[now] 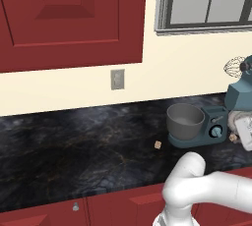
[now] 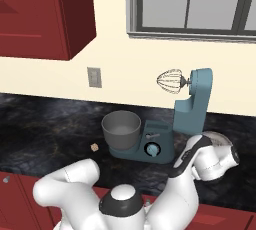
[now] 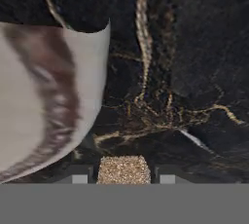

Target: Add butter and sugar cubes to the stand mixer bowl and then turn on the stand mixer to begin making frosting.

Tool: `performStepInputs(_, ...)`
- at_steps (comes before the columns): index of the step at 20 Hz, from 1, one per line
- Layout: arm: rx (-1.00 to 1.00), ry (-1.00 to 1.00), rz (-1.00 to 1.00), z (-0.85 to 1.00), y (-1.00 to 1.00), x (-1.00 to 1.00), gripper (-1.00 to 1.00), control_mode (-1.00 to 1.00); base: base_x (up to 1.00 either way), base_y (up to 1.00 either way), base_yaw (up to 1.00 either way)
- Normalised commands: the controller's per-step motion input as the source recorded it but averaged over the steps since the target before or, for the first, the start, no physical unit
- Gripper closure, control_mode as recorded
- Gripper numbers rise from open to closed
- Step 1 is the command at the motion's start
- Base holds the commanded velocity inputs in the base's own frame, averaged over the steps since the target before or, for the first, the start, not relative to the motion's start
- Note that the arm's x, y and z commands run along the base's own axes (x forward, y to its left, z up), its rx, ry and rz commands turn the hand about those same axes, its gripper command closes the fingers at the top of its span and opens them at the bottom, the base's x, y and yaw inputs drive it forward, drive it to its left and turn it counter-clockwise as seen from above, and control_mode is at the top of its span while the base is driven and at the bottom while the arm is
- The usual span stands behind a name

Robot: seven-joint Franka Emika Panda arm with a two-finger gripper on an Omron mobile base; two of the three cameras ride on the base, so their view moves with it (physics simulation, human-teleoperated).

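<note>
A tan sugar cube [image 3: 124, 168] lies on the dark counter right between my gripper's [image 3: 124, 178] fingertips, with a thin sliver of gap on each side. My hand reaches down at the right of the stand mixer [image 2: 195, 105], whose head is tilted up with the whisk raised. The grey stand mixer bowl [image 2: 121, 129] sits on the mixer's base, left of the blue dial [image 2: 151, 149]. A second sugar cube [image 1: 158, 145] rests on the counter left of the bowl. The butter is out of view.
A round grey plate [image 3: 48, 96] lies close beside the cube, and its rim [image 2: 220, 136] peeks out behind my arm. Black marble counter [image 1: 74, 141] stretches left of the mixer. Red cabinets hang above, with a window over the mixer.
</note>
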Motion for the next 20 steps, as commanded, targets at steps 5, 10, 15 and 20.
performStepInputs(5, 0.0, 0.0, 0.04, -0.24, 0.12, -0.18, 1.0, -1.0, 0.0, 0.0, 0.0)
performStepInputs(10, 0.0, 0.0, 0.02, -0.11, 0.08, -0.12, 1.0, -1.0, 0.0, 0.0, 0.0)
performStepInputs(15, 0.0, 0.0, 0.0, 0.0, 0.0, -0.3, 1.0, -1.0, 0.0, 0.0, 0.0)
performStepInputs(20, 0.0, 0.0, 0.0, 0.02, 0.02, -0.46, 1.0, -1.0, 0.0, 0.0, 0.0)
